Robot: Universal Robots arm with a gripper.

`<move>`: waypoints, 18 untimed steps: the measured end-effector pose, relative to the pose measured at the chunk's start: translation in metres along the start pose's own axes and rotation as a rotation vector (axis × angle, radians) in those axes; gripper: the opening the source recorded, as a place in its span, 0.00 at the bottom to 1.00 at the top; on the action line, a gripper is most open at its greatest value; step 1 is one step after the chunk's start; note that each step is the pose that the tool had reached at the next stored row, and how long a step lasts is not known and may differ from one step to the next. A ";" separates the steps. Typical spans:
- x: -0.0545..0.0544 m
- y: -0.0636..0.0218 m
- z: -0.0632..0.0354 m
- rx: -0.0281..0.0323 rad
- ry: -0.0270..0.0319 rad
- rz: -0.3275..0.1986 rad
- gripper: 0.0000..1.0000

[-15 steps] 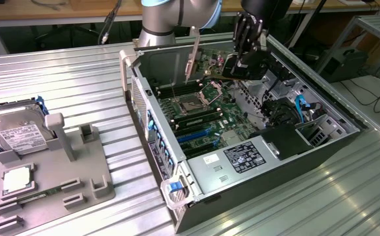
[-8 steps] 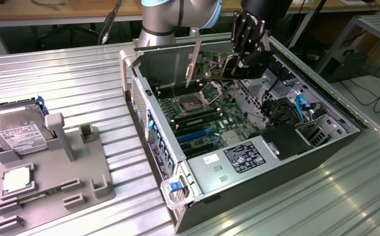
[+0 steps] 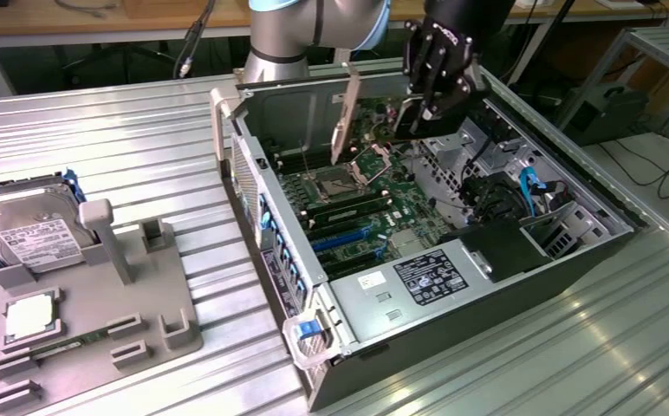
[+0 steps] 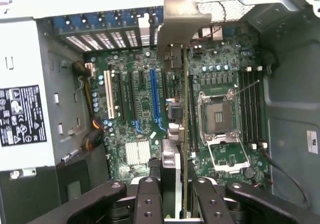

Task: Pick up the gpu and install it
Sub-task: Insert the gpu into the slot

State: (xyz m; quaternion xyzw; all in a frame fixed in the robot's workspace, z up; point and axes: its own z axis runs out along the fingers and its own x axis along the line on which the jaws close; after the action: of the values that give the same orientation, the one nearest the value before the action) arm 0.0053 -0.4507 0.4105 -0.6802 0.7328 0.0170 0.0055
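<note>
The gpu [image 3: 347, 113] hangs edge-down over the open computer case [image 3: 254, 182], its silver bracket toward the case's rear wall. My gripper [image 3: 419, 120] is shut on the card's other end, above the motherboard [image 3: 347, 204]. In the wrist view the gpu [image 4: 184, 109] appears edge-on, running from the bracket to between my fingers [image 4: 150, 200]. It hovers over the board between the blue slot [image 4: 154, 94] and the CPU socket [image 4: 220, 116], apart from the slots.
A grey fixture [image 3: 92, 321] on the exterior view's left carries a silver hard drive [image 3: 29, 230], a square chip [image 3: 29, 316] and a green memory stick [image 3: 68, 345]. Inside the case are the power supply [image 3: 427, 277], drive cage and cables [image 3: 531, 186].
</note>
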 end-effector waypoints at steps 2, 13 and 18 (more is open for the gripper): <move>0.000 0.0005 0.0009 0.0122 -0.0006 -0.003 0.28; 0.000 0.0062 0.0155 0.0152 0.0036 -0.003 0.28; -0.001 0.0053 0.0242 0.0128 0.0038 -0.011 0.28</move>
State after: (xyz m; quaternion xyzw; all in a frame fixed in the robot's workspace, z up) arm -0.0003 -0.4486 0.3865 -0.6842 0.7291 0.0110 0.0086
